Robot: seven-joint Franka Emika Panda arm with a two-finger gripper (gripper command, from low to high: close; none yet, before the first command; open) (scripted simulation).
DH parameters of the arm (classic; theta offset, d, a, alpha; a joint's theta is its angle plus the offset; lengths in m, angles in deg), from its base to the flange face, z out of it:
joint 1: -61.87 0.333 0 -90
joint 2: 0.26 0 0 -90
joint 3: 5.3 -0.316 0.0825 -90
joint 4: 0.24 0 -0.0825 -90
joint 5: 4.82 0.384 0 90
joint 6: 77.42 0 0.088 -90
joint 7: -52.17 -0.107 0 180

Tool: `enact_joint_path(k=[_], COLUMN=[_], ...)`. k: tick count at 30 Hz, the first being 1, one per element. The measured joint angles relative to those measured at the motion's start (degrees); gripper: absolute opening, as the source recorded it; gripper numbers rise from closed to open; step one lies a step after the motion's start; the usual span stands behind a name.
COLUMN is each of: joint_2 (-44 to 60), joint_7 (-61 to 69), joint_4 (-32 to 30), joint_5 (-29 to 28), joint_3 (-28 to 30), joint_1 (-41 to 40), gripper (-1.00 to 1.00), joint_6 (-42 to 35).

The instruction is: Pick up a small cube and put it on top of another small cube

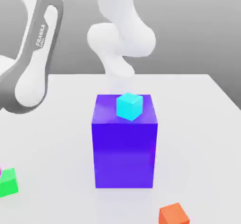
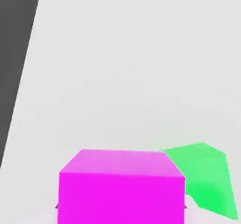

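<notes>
A magenta cube (image 2: 120, 187) sits very close in front of the hand camera, held between my gripper's fingers above the white table (image 2: 132, 67). A green cube (image 2: 207, 178) lies right beside it, and I cannot tell whether they touch. In the exterior view the green cube (image 1: 8, 182) is at the lower left edge, with a sliver of the magenta cube (image 1: 1, 172) just past it. A small cyan cube (image 1: 129, 106) rests on top of a tall blue block (image 1: 124, 147) in the middle of the table. My arm (image 1: 33, 72) reaches down at the exterior view's left.
An orange cube (image 1: 174, 214) lies near the front edge at the exterior view's right. The tall blue block stands between the two sides of the table. The table's edge against a dark floor (image 2: 14, 39) shows in the hand view.
</notes>
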Motion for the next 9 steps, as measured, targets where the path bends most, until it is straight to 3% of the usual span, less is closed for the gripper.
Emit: enact_joint_path(k=[5, 6, 9], joint_2=[3.9, 5.4, 5.4], joint_7=[-0.3, 0.3, 0.3], joint_4=[-3.0, -2.9, -2.9], joint_5=[2.6, 3.5, 3.5], joint_3=[-1.1, -1.7, -1.7], joint_1=[-1.7, -2.2, -2.2], gripper=[-1.00, 1.00, 1.00], joint_6=[6.7, 8.2, 8.2])
